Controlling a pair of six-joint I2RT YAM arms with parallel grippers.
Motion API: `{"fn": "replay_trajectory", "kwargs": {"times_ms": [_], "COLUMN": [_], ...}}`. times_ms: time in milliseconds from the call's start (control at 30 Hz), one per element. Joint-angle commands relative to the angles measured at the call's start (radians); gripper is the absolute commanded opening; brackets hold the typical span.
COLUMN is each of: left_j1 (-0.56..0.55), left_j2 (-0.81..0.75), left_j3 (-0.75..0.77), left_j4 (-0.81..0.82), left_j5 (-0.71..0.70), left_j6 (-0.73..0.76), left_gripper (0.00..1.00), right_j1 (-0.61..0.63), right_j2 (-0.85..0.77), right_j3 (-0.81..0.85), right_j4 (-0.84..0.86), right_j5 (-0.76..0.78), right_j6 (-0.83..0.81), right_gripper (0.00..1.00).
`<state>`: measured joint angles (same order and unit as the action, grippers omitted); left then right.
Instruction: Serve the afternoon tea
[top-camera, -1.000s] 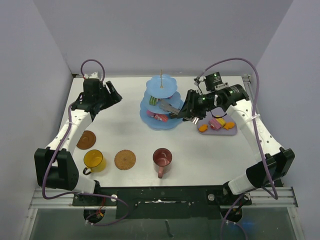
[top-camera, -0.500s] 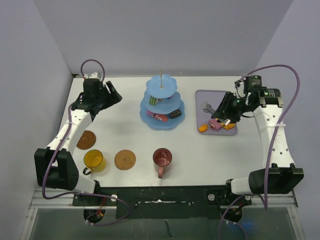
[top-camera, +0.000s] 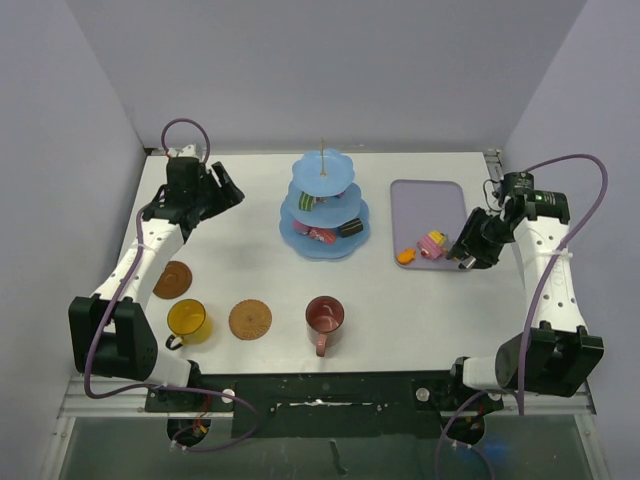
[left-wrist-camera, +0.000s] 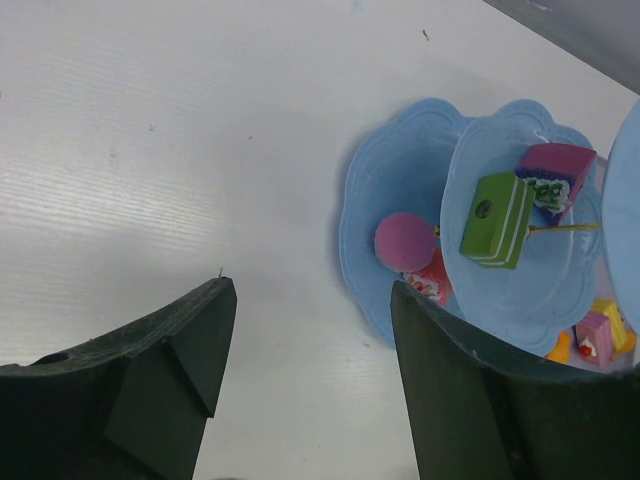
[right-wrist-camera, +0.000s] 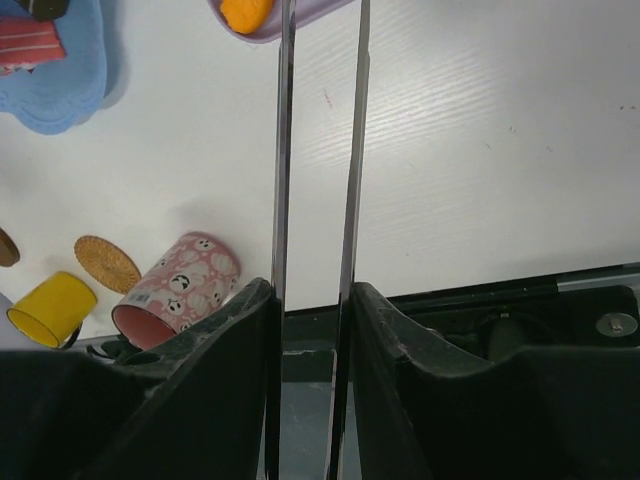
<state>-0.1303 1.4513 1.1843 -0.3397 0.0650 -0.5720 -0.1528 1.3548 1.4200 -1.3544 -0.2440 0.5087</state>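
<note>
Currently R gripper (top-camera: 466, 256) clamps thin tongs (right-wrist-camera: 283, 150) at near-right corner of lilac tray (top-camera: 425, 195), toy cakes (top-camera: 432, 245) just beside it; L gripper (top-camera: 226, 190) open, empty, blue stand (top-camera: 322, 215) well off to its right.

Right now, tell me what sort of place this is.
Probably a robotics lab cell, not a tearoom: white table boxed in by blank walls, left arm and right arm bolted at its edge, toy cakes on a blue stand.

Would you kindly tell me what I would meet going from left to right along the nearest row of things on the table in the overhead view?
yellow mug → brown coaster → dark-red mug
</note>
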Motion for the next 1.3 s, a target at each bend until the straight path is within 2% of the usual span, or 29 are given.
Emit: {"fn": "replay_trajectory", "kwargs": {"times_ms": [0,533,1033,1267], "left_j1": [-0.002,0.000,0.006,0.006], "left_j2": [-0.013,-0.006,-0.006,-0.006], "left_j3": [0.017,0.026,0.020,0.013], "left_j4": [0.053,0.052,0.050,0.050], "left_j5": [0.003,0.006,0.001,0.010], "left_j6": [0.009,0.009,0.012,0.006], "left_gripper": [0.62,0.62,0.62,0.62], "right_j1": [-0.014,-0.056,-0.055,-0.055], "right_j2": [-0.053,-0.018,-0.028,-0.046], "right_j3": [-0.026,-0.140,-0.110,-0.172], "right_j4": [0.041,0.272,0.189,0.247], "right_j5": [0.054,-0.006,0.041,0.029], "right_j6": [0.027,0.101,0.083,0.094], "right_gripper": [0.34,0.34,0.35,0.35]}}
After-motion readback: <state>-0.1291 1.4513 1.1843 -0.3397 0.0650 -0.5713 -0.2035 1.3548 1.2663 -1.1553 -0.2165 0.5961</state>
